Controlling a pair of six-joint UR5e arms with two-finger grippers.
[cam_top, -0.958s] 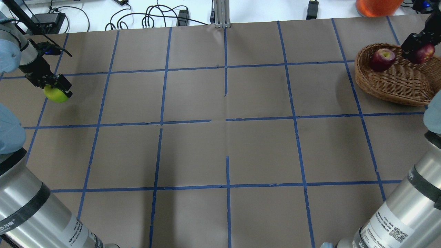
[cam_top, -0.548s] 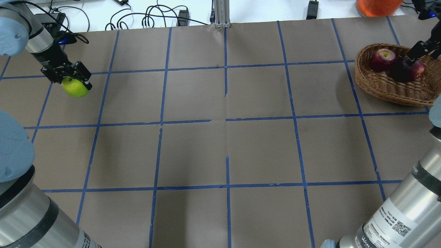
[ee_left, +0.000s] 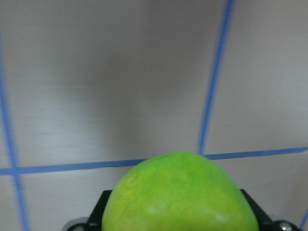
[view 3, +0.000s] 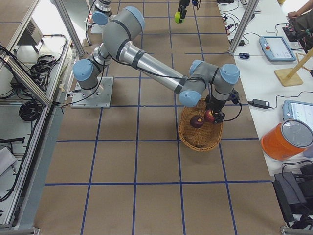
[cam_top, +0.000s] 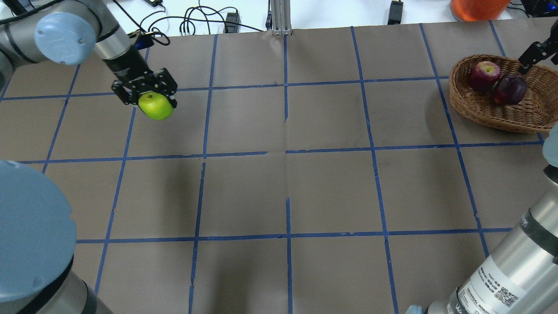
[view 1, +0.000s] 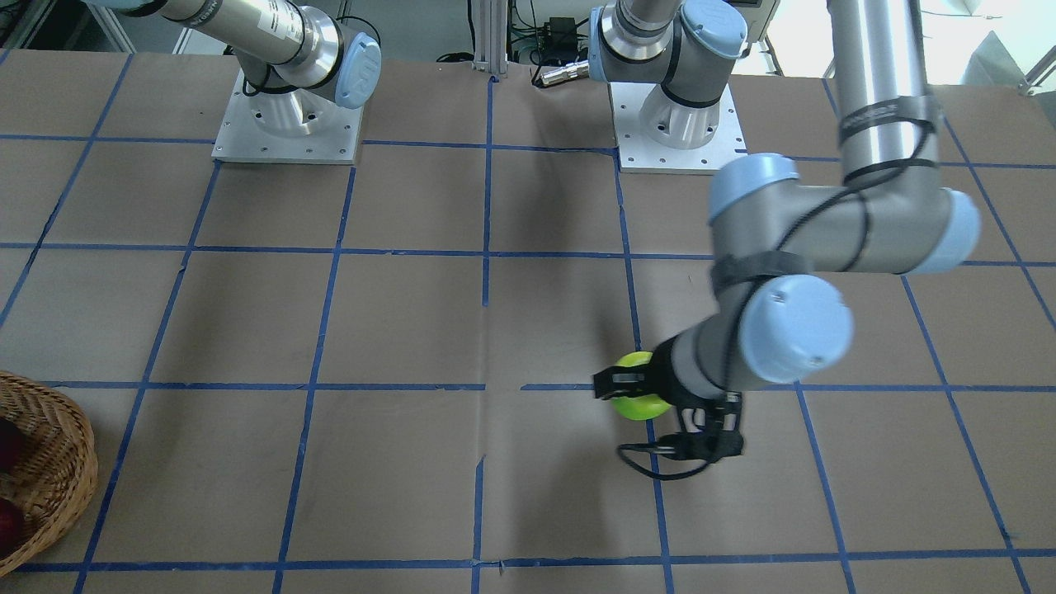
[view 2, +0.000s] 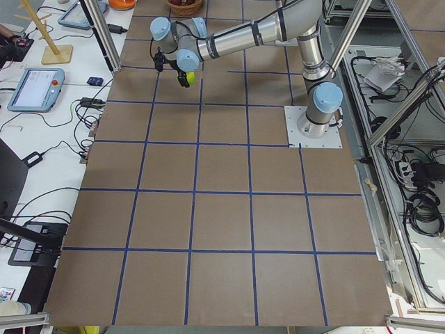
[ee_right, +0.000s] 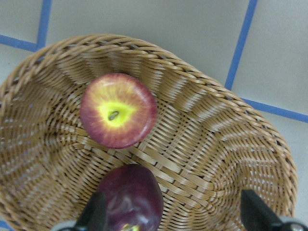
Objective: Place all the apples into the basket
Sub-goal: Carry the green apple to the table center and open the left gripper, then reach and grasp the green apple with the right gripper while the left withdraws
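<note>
My left gripper (cam_top: 148,93) is shut on the lime green apple (cam_top: 155,106) and holds it above the table's far left area. The apple also shows in the front view (view 1: 638,398) and fills the bottom of the left wrist view (ee_left: 180,192). The wicker basket (cam_top: 468,107) stands at the far right. The streaky red apple (cam_top: 484,75) and the dark maroon apple (cam_top: 509,89) lie side by side inside it. My right gripper (ee_right: 175,216) is open and empty just above the maroon apple (ee_right: 130,198), with the red apple (ee_right: 118,117) beyond.
Blue tape lines grid the brown table. An orange container (cam_top: 477,6), cables and a metal post (cam_top: 279,17) sit along the far edge. The two arm bases (view 1: 285,124) stand at my side of the table.
My left gripper has carried the green apple to the right and slightly farther away. My right gripper has let go of the maroon apple, which now lies in the basket, and has drawn back.
</note>
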